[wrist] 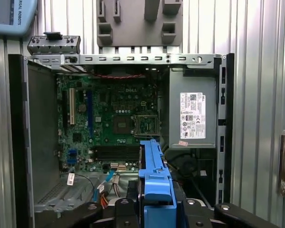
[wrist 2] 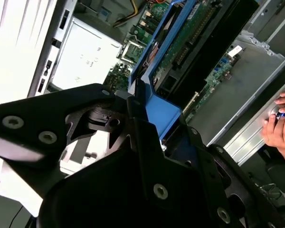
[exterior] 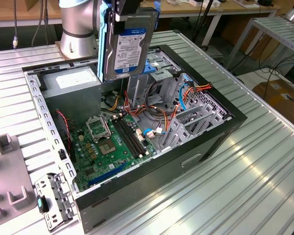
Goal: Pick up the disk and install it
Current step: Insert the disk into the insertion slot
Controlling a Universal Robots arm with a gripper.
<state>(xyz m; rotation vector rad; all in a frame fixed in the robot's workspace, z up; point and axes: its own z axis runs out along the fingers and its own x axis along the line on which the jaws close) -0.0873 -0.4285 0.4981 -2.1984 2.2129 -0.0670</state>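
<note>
In the upper middle of the exterior view, one disk (exterior: 130,44) is held on edge by the gripper (exterior: 132,11), high over the single open computer case (exterior: 235,120), probably to clear its cables. In the second wrist view, its blue carrier (wrist 2: 159,111) is seen clamped between the jaws, with one person's hand (wrist 2: 279,126) beside the case. In the first wrist view, the disk is seen above the one motherboard (wrist: 109,118).

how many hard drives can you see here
1: the disk, held upright in the jaws of the gripper above the open computer case. More may be hidden inside the drive cage.
</note>
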